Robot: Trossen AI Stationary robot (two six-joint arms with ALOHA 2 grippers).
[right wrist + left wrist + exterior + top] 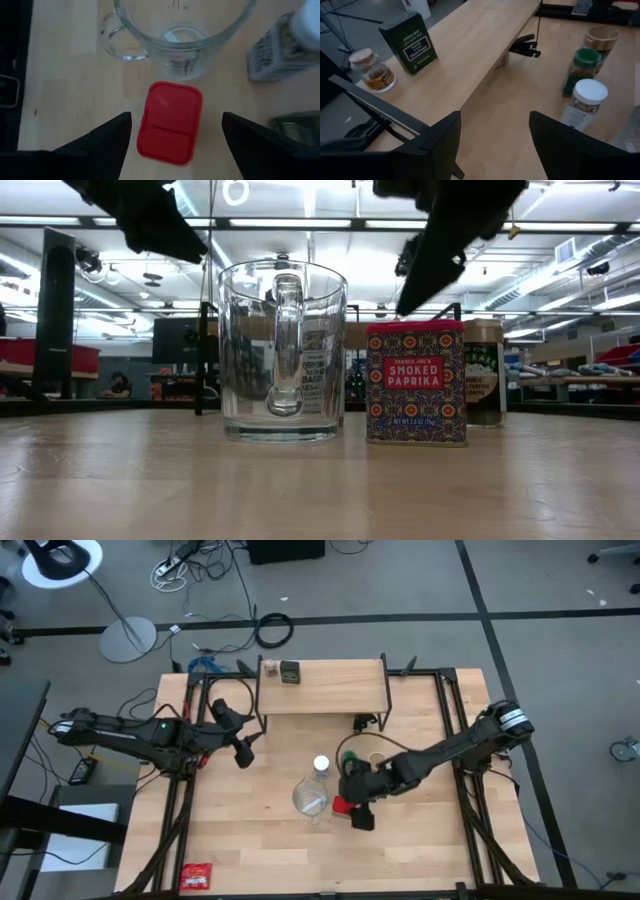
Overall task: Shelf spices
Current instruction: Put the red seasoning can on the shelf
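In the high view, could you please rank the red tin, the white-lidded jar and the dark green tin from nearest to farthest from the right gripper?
From the right gripper:
1. Red tin, right beside it.
2. White-lidded jar, on the table towards the shelf.
3. Dark green tin, on the shelf.

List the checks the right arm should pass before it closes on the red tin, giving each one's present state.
1. right gripper open: ok.
2. Fingers straddle the red tin: ok.
3. Tin upright on the table: ok.
4. Tin clear of the glass mug: ok, a narrow gap shows.
5. shelf has free room: ok, only two containers at one end.
6. left gripper out of the way: ok, near the shelf's left end.
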